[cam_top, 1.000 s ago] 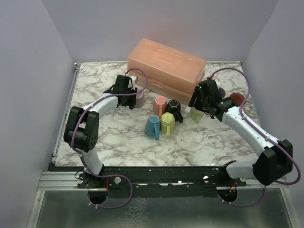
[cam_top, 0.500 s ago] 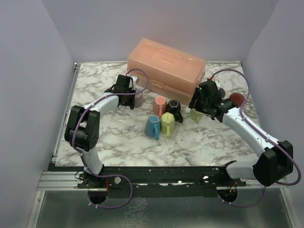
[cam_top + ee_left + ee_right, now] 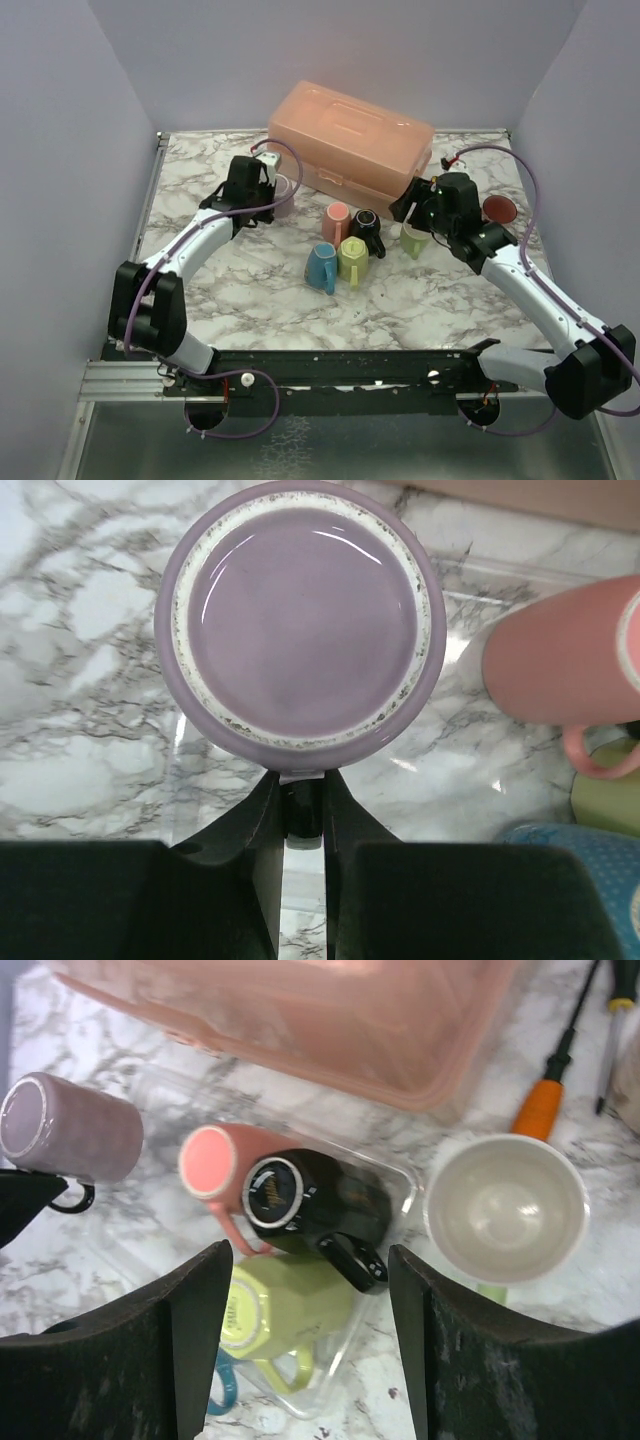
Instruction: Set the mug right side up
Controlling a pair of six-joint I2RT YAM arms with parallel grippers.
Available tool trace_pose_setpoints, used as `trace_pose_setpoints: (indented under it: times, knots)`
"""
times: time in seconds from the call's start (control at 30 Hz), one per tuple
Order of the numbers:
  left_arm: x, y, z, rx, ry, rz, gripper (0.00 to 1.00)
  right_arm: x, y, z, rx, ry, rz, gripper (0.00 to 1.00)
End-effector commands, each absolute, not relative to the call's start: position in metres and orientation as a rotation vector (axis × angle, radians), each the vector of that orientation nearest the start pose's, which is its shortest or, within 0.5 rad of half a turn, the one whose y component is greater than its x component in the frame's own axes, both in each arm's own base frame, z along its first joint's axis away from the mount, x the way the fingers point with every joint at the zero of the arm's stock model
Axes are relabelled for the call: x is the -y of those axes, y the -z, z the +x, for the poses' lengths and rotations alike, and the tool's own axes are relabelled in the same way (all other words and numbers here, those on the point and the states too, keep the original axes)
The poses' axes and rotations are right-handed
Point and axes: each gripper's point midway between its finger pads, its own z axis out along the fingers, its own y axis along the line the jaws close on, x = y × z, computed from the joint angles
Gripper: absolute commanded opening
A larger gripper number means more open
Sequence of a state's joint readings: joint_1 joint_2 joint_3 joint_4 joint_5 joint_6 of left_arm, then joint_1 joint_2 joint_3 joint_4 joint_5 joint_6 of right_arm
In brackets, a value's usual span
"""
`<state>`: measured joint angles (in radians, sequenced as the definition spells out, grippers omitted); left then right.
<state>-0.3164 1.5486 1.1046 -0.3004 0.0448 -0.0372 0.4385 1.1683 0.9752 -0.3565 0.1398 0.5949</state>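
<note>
a marbled worktop [image 3: 230, 290] carries almost everything, and the biggest thing on it is a translucent pink box [image 3: 350, 135] lying at the back. the left arm [image 3: 190, 245] reaches up to the near side of the box's left end, and the right arm [image 3: 530, 290] reaches to the near side of its right end. the purple mug [image 3: 300, 615] hangs upside down above the worktop just in front of the box's left end, its flat base with a worn white ring facing up. the left tool [image 3: 302, 780] is clenched on that mug's handle at the edge of the base, the two fingers pressed nearly together around it. in front of the box's right end a pale green mug [image 3: 505, 1210] stands upright with its mouth open to the camera. the right tool [image 3: 308, 1255] hangs above the worktop near it, released, fingers wide apart and grasping nothing. in front of the middle of the box four more mugs crowd together: a black mug [image 3: 320, 1205], a pink mug [image 3: 225, 1165], a yellow-green mug [image 3: 285, 1310] and a blue mug [image 3: 322, 267]. an orange-handled screwdriver [image 3: 540, 1110] lies by the box's right end.
</note>
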Motion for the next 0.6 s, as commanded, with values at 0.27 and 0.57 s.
trace_pose_setpoints:
  times: [0.27, 0.57]
  knots:
    - [0.111, -0.284, 0.402, -1.872, 0.129, 0.168, 0.0, -0.207, -0.278, 0.352, -1.967, -0.781, 0.099, 0.68]
    - [0.165, -0.398, 0.378, -1.558, 0.518, 0.269, 0.0, -0.262, -0.338, 0.328, -1.731, -1.165, -0.212, 0.88]
